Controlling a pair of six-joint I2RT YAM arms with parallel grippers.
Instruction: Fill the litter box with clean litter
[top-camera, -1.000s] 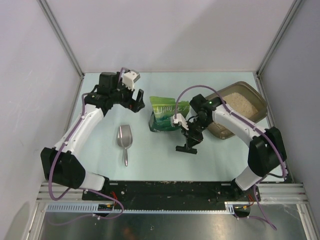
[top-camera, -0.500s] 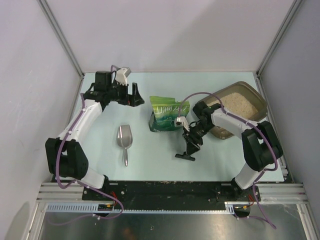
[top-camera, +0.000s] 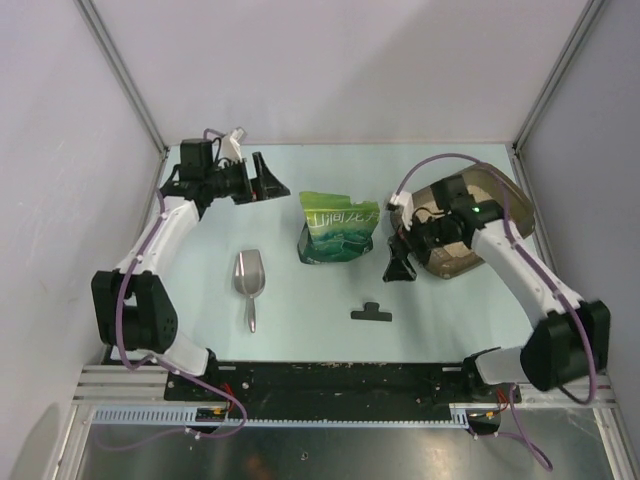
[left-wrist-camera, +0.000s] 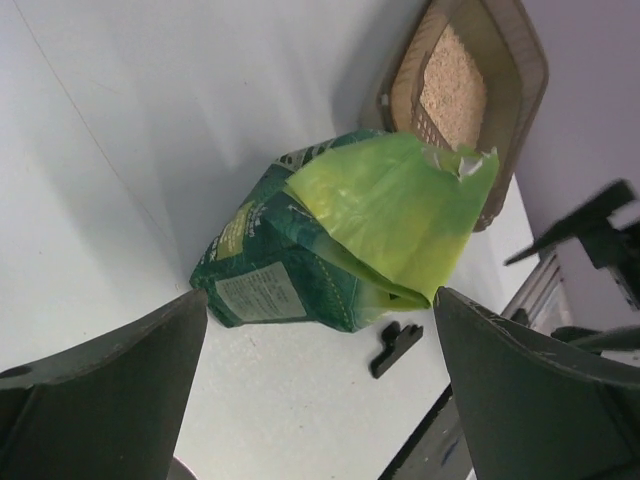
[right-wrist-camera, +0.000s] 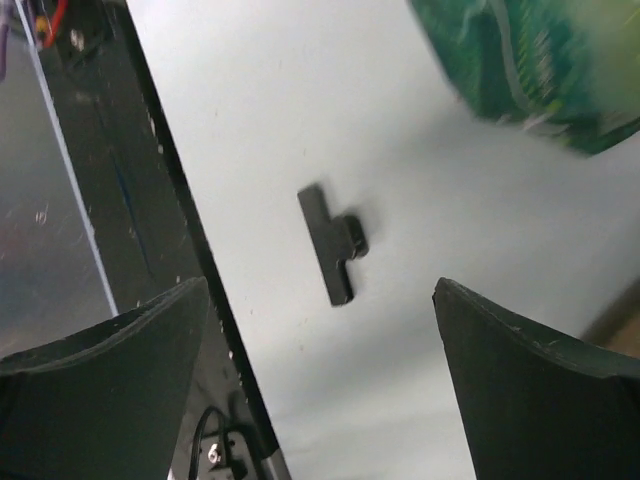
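Observation:
The litter box (top-camera: 508, 196) is a brown tray at the back right, partly covered by my right arm. In the left wrist view the litter box (left-wrist-camera: 524, 70) holds pale clean litter (left-wrist-camera: 449, 86). The green bag (top-camera: 338, 229) stands at mid-table, its top flat and not spread open. My left gripper (top-camera: 262, 177) hovers left of the bag (left-wrist-camera: 345, 240), open and holding nothing. My right gripper (top-camera: 400, 260) hangs open between the bag and the tray, above the table. In the right wrist view a black clip (right-wrist-camera: 333, 243) lies below its open jaws.
A silver metal scoop (top-camera: 250, 281) lies on the table at front left. The black clip (top-camera: 371, 313) rests near the front edge, in front of the bag. Grey walls close in the table on both sides and at the back.
My right gripper has opened and let go of the black clip, which now lies on the table. That arm has pulled back toward the tray. My left gripper drifted back slightly.

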